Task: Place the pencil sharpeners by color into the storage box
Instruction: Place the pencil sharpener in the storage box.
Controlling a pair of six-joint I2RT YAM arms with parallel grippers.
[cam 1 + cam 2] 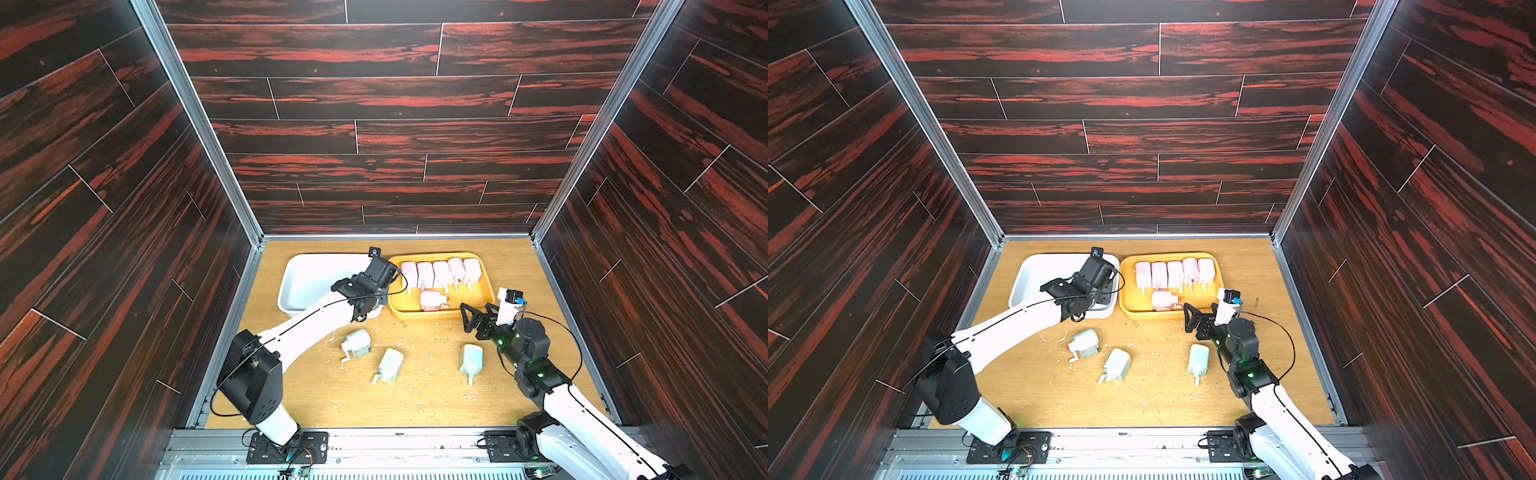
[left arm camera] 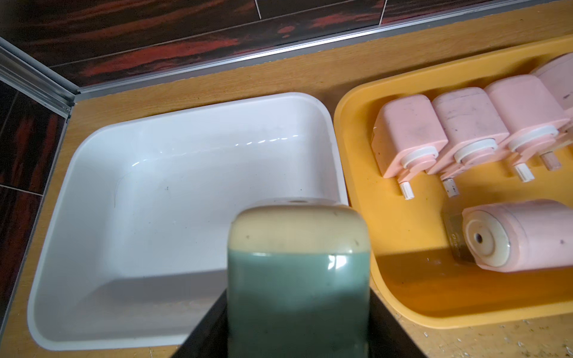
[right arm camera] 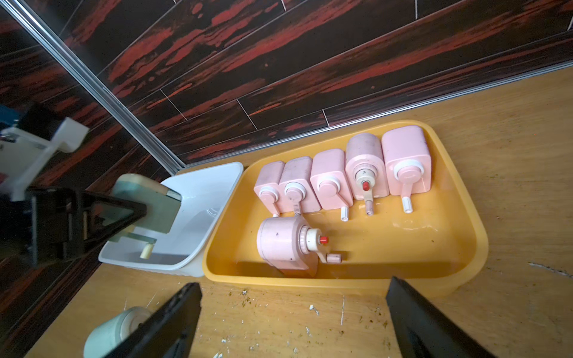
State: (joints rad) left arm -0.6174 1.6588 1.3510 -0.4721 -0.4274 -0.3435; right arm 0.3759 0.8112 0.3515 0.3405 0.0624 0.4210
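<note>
My left gripper (image 2: 297, 313) is shut on a mint green pencil sharpener (image 2: 297, 279) and holds it over the near right corner of the white storage box (image 2: 155, 186), which has nothing else in it. Several pink pencil sharpeners (image 1: 440, 274) fill the yellow storage box (image 1: 482, 305): a row standing at the back and one (image 3: 285, 245) lying on its side in front. Three green sharpeners lie on the table (image 1: 357, 343) (image 1: 390, 365) (image 1: 471, 359). My right gripper (image 1: 476, 311) hangs open just before the yellow box's near edge, with nothing between its fingers.
The two boxes stand side by side against the back wall. Pencil shavings (image 1: 428, 353) are strewn over the wooden table (image 1: 415, 399). Dark panelled walls close in the left, right and back. The left arm (image 1: 307, 324) stretches over the table's left part.
</note>
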